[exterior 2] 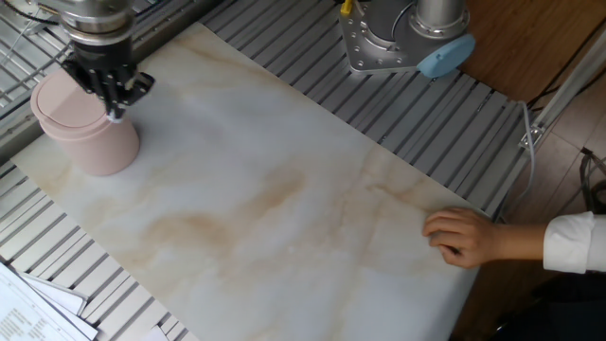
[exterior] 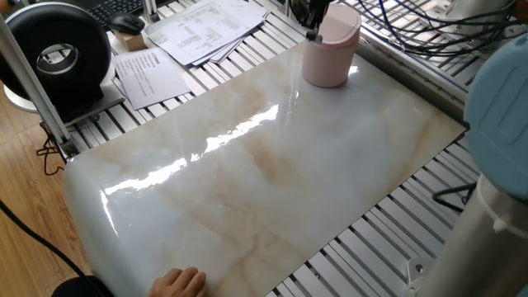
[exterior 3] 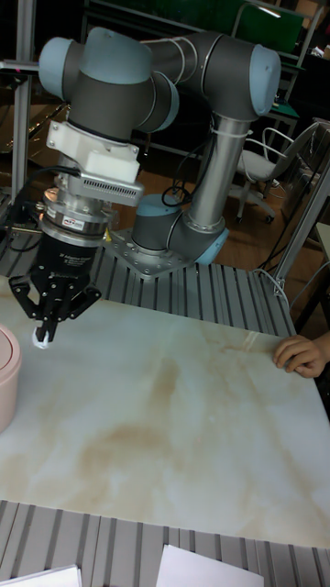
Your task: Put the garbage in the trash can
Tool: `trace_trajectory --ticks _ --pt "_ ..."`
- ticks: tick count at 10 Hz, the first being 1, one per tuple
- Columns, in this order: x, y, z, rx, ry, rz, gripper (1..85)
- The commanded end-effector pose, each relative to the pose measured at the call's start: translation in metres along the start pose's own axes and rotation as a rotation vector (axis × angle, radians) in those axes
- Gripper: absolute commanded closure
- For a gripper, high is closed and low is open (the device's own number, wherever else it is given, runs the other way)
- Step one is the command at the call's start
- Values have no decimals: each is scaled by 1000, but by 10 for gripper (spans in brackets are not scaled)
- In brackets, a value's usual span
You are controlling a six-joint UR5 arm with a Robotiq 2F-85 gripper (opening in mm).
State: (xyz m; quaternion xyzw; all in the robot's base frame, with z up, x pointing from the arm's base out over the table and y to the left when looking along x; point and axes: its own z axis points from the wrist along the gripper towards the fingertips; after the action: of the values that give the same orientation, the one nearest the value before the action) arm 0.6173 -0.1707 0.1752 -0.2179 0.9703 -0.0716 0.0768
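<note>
The pale pink trash can (exterior: 330, 59) stands with its domed lid on at the far corner of the marble-look board; it also shows in the other fixed view (exterior 2: 87, 133) and at the left edge of the tall view (exterior 3: 5, 367). My gripper (exterior 2: 114, 106) hangs over the rim of its lid, fingers pointing down. They are shut on the garbage (exterior 3: 41, 340), a tiny white crumpled ball at the fingertips. In the first fixed view the gripper (exterior: 313, 31) overlaps the lid's near-left edge and the garbage is too small to make out.
A person's hand (exterior 2: 464, 235) rests on the board's edge opposite the trash can. The robot base (exterior 2: 407, 38) stands beside the board. Printed paper sheets (exterior: 206, 25), a big black round device (exterior: 58, 54) and cables (exterior: 412, 33) lie around the board.
</note>
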Motion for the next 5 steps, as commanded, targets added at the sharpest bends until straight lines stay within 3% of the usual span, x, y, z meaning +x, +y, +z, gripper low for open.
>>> trace_trajectory --ticks 1,5 --pt "-7 -27 7 2 -15 -37 847" --pt "-4 -40 15 19 -30 -70 847"
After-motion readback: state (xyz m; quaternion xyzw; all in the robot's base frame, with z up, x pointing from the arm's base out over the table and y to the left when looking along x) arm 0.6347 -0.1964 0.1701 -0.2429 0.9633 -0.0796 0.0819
